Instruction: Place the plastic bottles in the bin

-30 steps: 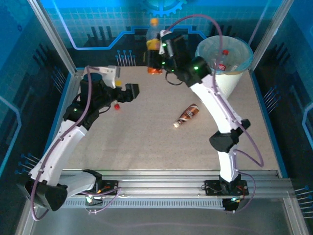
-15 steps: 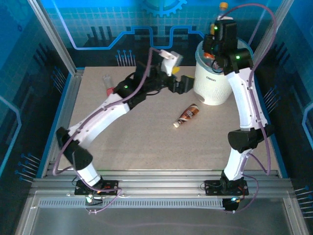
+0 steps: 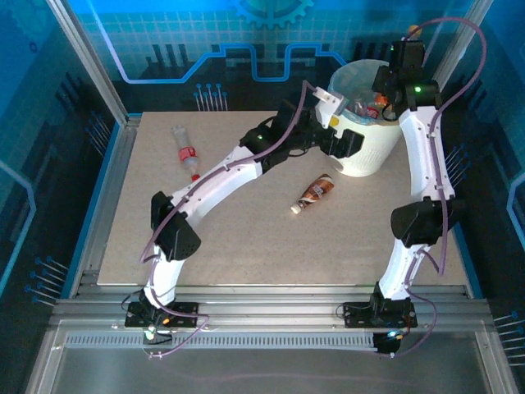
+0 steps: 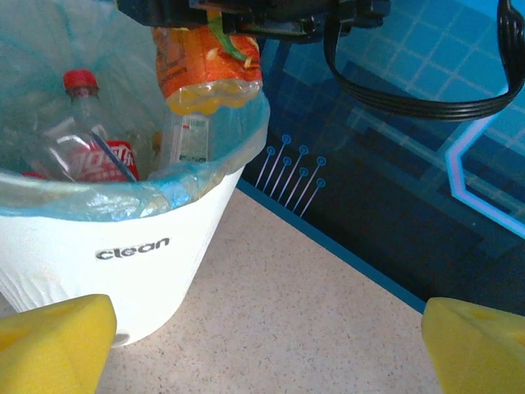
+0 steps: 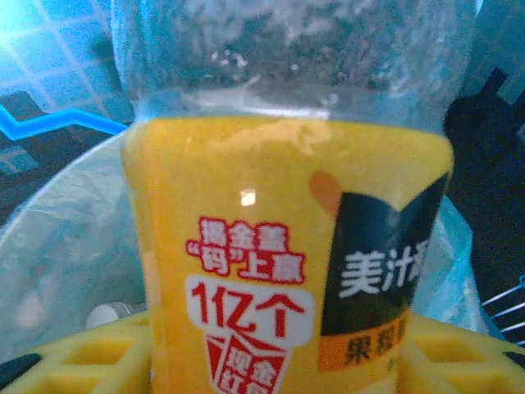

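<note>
Orange bottle [image 4: 209,66] now above bin [image 4: 123,271], yellow-labelled, clear-topped

Top external: high, behind the arm bases [image 3: 385,312] at the near edge. Looks down and toward the far side. Distant, takes in the whole counter [image 3: 246,246].
Left wrist: high over the counter, far right. Faces the right wall. Close on the bin [image 4: 123,238], its wall and rim.
Right wrist: above the bin, tilted down. Hard up against the orange bottle [image 5: 279,246], bin rim behind it.
Shared: bin in all three views; orange bottle in both wrist views.
</note>
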Action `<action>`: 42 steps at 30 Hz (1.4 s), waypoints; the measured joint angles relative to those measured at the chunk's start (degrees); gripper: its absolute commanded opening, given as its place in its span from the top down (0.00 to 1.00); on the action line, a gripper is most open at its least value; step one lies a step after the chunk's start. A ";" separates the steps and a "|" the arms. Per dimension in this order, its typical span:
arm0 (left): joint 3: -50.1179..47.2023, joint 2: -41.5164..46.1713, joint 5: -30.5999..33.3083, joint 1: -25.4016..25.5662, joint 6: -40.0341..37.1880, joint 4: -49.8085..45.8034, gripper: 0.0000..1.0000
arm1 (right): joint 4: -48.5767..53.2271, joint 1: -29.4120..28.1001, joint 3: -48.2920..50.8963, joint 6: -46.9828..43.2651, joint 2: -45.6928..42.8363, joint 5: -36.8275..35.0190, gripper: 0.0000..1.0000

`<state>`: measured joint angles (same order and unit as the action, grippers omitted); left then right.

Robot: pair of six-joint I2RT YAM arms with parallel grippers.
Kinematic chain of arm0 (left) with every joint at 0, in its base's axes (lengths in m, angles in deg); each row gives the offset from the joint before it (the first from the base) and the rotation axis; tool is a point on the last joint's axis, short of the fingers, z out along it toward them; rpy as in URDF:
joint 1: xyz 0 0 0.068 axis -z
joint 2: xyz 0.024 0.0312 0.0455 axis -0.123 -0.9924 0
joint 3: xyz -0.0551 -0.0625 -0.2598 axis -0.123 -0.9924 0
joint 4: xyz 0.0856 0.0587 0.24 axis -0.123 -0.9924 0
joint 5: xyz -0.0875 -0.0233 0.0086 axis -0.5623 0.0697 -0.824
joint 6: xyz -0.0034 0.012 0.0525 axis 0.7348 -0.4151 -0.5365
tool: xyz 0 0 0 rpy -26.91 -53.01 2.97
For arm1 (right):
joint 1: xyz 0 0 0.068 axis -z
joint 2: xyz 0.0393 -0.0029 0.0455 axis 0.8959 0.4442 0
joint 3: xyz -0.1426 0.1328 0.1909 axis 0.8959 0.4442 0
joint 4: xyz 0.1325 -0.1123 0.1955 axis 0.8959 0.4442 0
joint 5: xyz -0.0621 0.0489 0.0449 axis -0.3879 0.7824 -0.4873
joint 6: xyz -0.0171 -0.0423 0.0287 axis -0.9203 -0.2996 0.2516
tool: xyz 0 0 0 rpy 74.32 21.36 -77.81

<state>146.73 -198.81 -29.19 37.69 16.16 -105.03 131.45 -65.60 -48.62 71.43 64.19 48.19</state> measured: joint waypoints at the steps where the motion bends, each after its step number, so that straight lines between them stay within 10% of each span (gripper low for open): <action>1: 0.39 -0.63 0.02 0.00 0.39 -0.26 0.03 | -0.02 0.11 0.00 0.22 0.55 0.17 0.30; 6: 1.31 -2.10 0.07 0.00 1.01 -1.68 0.02 | 0.50 0.17 0.00 0.66 1.66 0.44 0.16; 18: 0.94 -0.09 3.04 -1.42 1.66 -4.55 0.02 | 0.90 0.04 -0.04 0.79 0.20 0.68 0.19; 24: -10.91 11.98 5.07 -9.79 3.89 -6.47 0.03 | 1.22 -2.91 2.56 0.76 -6.12 1.62 0.21; 32: -25.77 24.17 8.09 -35.06 8.31 -8.50 0.03 | -4.52 -25.51 19.43 -1.81 -22.60 -0.79 0.24; 42: -27.43 9.68 9.81 -46.05 8.24 -15.65 0.03 | -7.72 -45.81 29.59 -0.87 -24.04 -1.97 0.24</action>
<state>119.30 -189.13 -19.38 -8.37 24.40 -120.68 123.73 -111.42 -19.02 70.56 40.15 46.23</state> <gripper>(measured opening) 0.969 0.761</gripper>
